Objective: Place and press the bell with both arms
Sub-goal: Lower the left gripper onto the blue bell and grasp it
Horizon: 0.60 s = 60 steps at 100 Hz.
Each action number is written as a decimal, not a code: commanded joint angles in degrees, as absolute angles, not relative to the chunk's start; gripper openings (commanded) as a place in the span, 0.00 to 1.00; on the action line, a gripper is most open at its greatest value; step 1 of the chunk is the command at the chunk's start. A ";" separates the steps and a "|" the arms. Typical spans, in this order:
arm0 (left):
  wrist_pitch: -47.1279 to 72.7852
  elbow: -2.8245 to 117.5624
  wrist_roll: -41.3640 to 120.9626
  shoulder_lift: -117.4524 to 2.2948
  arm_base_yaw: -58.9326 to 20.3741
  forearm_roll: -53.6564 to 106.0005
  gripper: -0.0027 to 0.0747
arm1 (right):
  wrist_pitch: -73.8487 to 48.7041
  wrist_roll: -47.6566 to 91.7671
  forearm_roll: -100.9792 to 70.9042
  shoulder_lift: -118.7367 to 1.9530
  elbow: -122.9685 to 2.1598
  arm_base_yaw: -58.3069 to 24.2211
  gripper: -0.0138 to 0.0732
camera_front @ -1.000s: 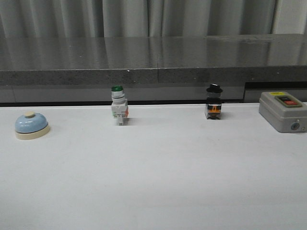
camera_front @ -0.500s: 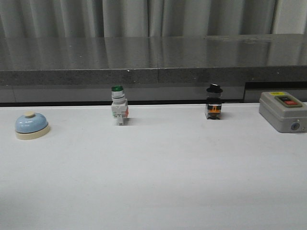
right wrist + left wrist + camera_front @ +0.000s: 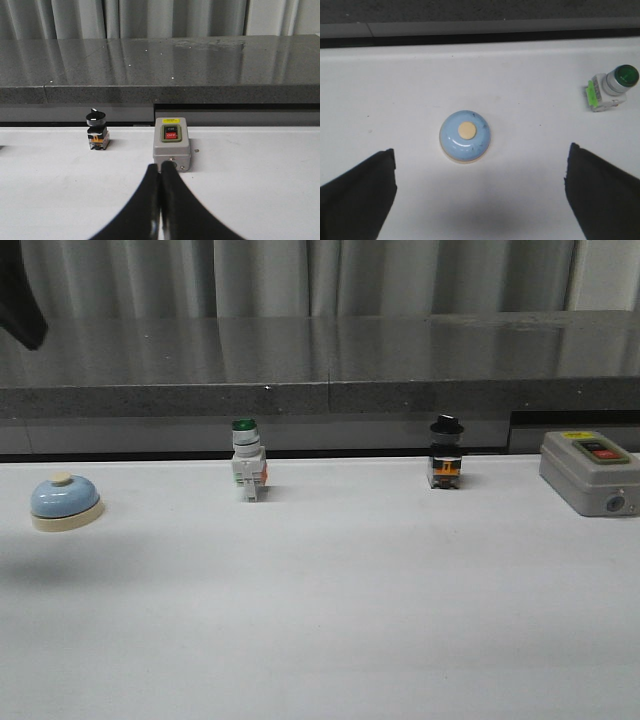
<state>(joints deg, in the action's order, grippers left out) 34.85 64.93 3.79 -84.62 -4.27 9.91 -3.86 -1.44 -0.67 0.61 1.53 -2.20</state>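
- Entering at the 10 o'clock corner of the front view, a black piece of the left arm is now showing where only curtain stood half a second ago, and a soft shadow is now lying on the table in front of the bell; nothing else on the table has shifted.
- Nearest in the left wrist view, the left gripper is hanging with its two black fingers spread wide apart, well above the table and touching nothing.
- The bell is sitting upright between those spread fingers and a little beyond them, its cream button facing the camera; in the front view it is resting at 9 o'clock on the table, near the left edge.
- The green-capped switch is standing toward 2 o'clock of the bell in the wrist view, well apart from it.
- In the right wrist view, the right gripper is holding its fingers pressed together with nothing between them.
- Just beyond its tips, the grey box with the red button is sitting on the table, and the black-knobbed switch is standing at its 9 o'clock.
- Farthest back, a dark stone ledge is running behind the table, with a grey curtain hanging beyond it.
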 commanded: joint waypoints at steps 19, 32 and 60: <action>31.17 74.28 3.93 -96.23 -4.74 9.87 0.88 | 0.88 -1.39 0.00 1.50 0.70 -1.71 0.09; 30.48 75.64 3.93 -100.16 -4.74 9.75 0.88 | 0.88 -1.39 0.00 1.50 0.70 -1.71 0.09; 28.91 76.47 3.93 -106.72 -5.08 9.64 0.88 | 0.88 -1.39 0.00 1.50 0.70 -1.71 0.09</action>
<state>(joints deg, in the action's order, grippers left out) 32.08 74.61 3.90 -108.00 -4.27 9.34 -3.86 -1.44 -0.67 0.61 1.53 -2.20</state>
